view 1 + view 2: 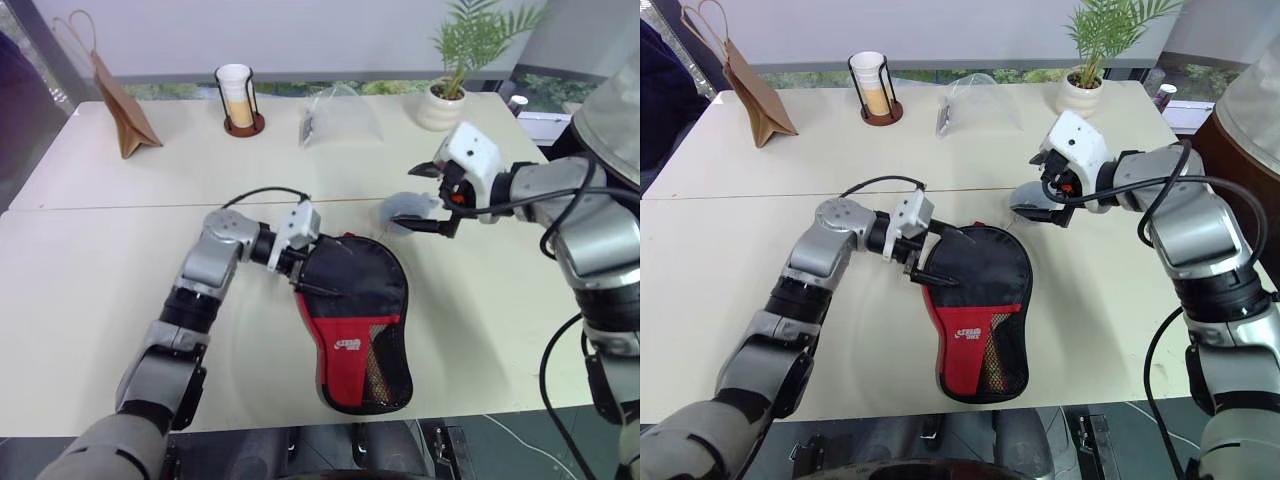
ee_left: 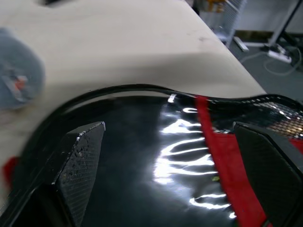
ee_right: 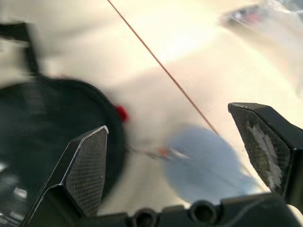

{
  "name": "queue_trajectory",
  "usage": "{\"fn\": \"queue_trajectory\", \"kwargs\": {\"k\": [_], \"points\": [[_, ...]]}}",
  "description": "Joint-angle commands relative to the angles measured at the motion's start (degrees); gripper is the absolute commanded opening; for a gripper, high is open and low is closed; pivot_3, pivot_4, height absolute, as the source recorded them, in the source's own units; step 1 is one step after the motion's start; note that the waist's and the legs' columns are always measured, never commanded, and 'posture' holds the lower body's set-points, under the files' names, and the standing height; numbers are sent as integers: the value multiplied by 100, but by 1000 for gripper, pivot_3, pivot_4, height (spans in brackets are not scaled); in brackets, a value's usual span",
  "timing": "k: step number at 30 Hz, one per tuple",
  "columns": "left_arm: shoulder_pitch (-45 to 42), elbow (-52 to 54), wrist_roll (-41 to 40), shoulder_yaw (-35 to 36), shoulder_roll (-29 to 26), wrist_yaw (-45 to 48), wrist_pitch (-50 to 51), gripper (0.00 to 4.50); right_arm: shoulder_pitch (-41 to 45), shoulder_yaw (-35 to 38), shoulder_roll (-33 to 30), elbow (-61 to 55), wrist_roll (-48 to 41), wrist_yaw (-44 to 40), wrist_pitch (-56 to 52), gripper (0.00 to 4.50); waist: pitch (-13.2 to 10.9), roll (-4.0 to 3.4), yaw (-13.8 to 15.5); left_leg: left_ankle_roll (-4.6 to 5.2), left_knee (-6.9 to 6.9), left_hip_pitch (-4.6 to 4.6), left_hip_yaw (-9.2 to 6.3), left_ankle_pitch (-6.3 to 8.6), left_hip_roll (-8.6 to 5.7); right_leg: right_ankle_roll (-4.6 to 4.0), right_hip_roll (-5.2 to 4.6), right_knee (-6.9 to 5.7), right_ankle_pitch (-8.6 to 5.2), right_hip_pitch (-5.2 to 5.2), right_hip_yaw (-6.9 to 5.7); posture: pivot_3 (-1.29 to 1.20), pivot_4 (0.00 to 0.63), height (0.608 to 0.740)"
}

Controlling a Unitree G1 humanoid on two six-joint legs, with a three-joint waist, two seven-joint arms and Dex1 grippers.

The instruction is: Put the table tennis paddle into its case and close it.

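Observation:
The case (image 1: 355, 320), a black fabric pouch with a red logo panel and a mesh pocket, lies flat on the near table. The table tennis paddle is hidden. My left gripper (image 1: 312, 266) is open at the case's upper left edge, its fingers (image 2: 83, 161) spread low over the glossy black top of the case (image 2: 142, 156). My right gripper (image 1: 428, 198) hangs open above the table to the right of the case's round end. Under it lies a grey fuzzy charm (image 3: 203, 165), joined by a thin cord to the case's rim (image 3: 47, 127).
On the far table stand a brown paper bag (image 1: 125, 110), a cup in a black holder (image 1: 237, 95), a clear plastic bag (image 1: 340, 115) and a potted plant (image 1: 450, 90). A seam (image 1: 120, 208) runs between the two tables. The table's front edge is close below the case.

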State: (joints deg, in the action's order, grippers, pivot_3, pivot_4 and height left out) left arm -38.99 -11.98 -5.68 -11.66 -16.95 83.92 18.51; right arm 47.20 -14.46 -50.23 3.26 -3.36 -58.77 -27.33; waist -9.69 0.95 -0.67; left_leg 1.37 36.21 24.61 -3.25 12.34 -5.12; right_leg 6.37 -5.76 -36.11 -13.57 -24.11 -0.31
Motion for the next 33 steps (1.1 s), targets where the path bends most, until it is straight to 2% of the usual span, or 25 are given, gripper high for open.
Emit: {"fn": "queue_trajectory", "kwargs": {"k": [1,6,11,19,25,28,29,33], "points": [[202,528,-73,-208,-88,-337,100,4462,597,-375,-18,1271,735,-211,1378,4500,-3,-6,-14,-1,-1,-1,1,-1,1,0,2,-1,0,-1,0,0,150,734],[531,753,49,-532,-189,-782,120,4462,1311,-817,351,3033,1378,-433,2637,4500,-6,-13,-28,-13,-9,-4,12,-9,6,-1,12,-6,0,-14,9,0,150,734],[821,773,131,-787,-298,-1113,97,4462,1835,-1014,865,4364,1734,-613,3222,4500,-7,-15,-20,-27,-12,-4,11,-17,5,-7,17,-8,3,-15,10,0,150,734],[800,446,152,-878,-272,-1493,20,4462,2326,-1111,1406,5791,2216,-503,3736,4500,-7,-19,-18,-42,-11,-10,9,-26,3,-13,19,-9,7,-10,9,0,150,734],[864,363,162,-963,-284,-1607,-20,4462,2487,-1049,1691,6341,2397,-497,3848,4500,-6,-21,-26,-51,-14,-13,9,-31,3,-13,21,-11,8,-10,10,0,150,734],[887,358,156,-976,-268,-1670,-4,4500,2536,-1017,1767,6427,2406,-521,3849,3646,-5,-23,-26,-53,-13,-16,9,-32,3,-13,22,-12,8,-8,10,0,150,734],[889,365,149,-980,-262,-1684,4,4500,2550,-1005,1778,6441,2407,-526,3851,3067,-4,-23,-26,-53,-13,-17,9,-32,3,-13,22,-13,8,-7,10,0,150,734],[891,375,123,-1010,-251,-1718,46,4500,2571,-968,1735,6403,2403,-617,3891,1236,-4,-25,-23,-52,-12,-20,8,-32,3,-13,22,-15,8,-3,10,0,150,734]]}}
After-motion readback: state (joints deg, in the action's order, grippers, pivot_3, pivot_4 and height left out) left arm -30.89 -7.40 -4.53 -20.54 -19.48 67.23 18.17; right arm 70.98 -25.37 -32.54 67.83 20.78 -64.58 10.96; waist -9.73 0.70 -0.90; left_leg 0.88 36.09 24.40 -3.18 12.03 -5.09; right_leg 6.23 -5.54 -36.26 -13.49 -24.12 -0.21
